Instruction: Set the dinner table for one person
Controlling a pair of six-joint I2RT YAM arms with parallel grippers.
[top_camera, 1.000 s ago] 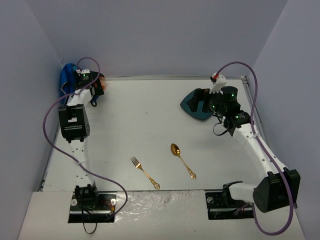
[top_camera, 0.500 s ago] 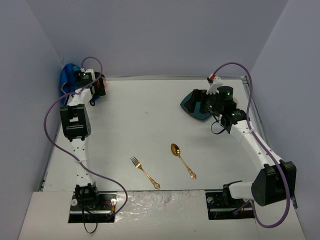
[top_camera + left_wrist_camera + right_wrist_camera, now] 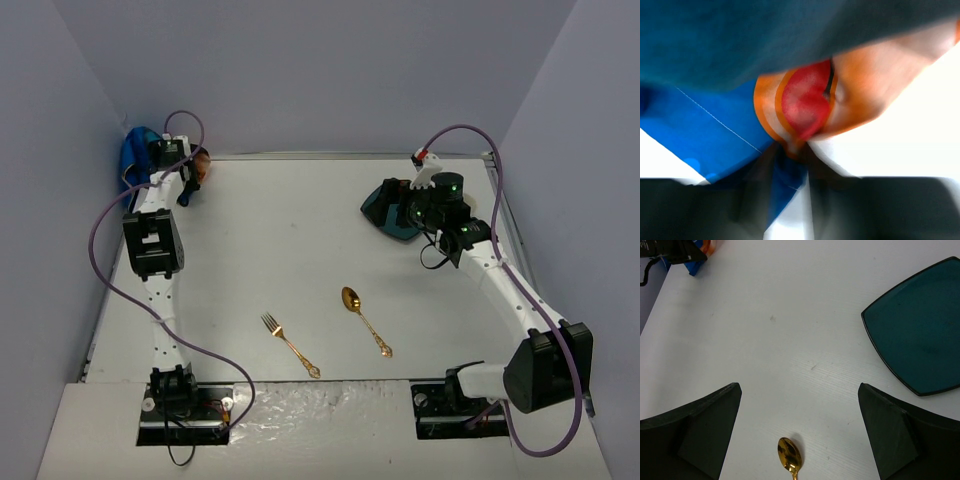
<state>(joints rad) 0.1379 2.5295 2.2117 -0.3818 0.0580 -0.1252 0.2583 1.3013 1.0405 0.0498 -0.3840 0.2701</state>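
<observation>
The white dinner table (image 3: 285, 225) holds a gold fork (image 3: 288, 344) and a gold spoon (image 3: 364, 321) near its front, and a dark teal square plate (image 3: 384, 213) at the back right. A blue placemat (image 3: 134, 152) with an orange and red print lies bunched in the far left corner. My left gripper (image 3: 191, 182) is shut on a fold of the placemat (image 3: 705, 125), its fingers (image 3: 820, 170) pinched together. My right gripper (image 3: 799, 386) hangs open over the bare table, with the plate (image 3: 920, 325) to its right and the spoon bowl (image 3: 789, 454) below.
Grey walls close in the table on the left, back and right. A metal strip runs along the table's right edge (image 3: 503, 215). Purple cables loop off both arms. In the right wrist view the left gripper (image 3: 675, 252) shows at the far corner.
My left gripper has gone from open to shut on the placemat's edge at the far left corner. The right arm shifted slightly left over the plate, still open.
</observation>
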